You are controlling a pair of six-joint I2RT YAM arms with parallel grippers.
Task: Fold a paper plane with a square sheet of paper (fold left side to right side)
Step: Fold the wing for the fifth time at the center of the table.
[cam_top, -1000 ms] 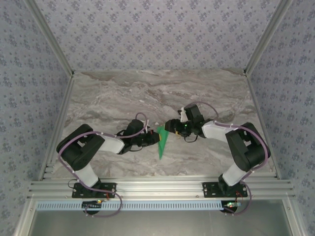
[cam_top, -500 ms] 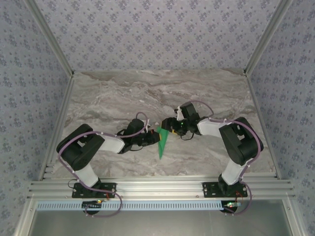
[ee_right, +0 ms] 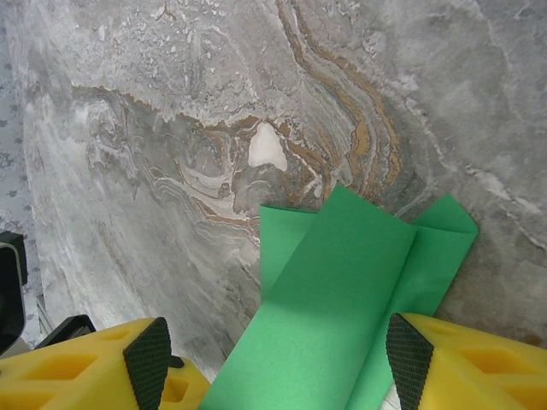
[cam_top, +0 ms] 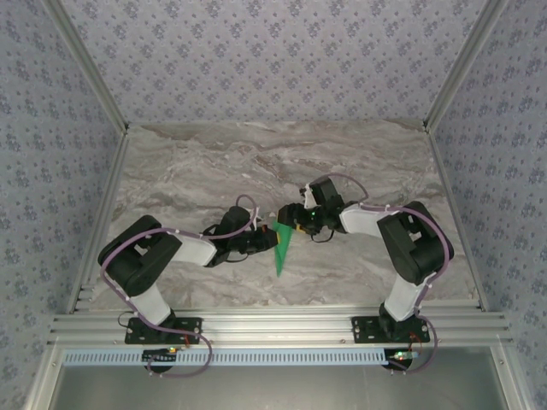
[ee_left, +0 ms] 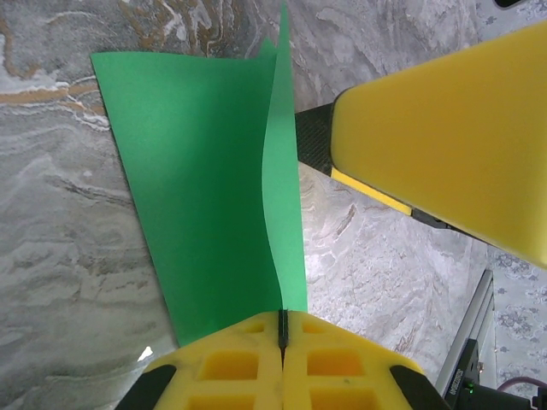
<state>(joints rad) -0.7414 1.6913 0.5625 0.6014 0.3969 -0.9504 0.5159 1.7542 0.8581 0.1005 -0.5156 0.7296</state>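
Green paper wedge (ee_left: pixel 205 188), mid-fold: I am clamping it between the left gripper (ee_left: pixel 282 329) fingers, with the right gripper (ee_right: pixel 278 359) hovering, jaws spread, astride its wide end. The next move is probably calling for a squeeze there.

No legible text, label, brand, number or sign on anything in view

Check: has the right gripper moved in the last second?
Yes. Against its fixed base, the right gripper has slid left across the table, closing in over the top of the paper that the left gripper holds.
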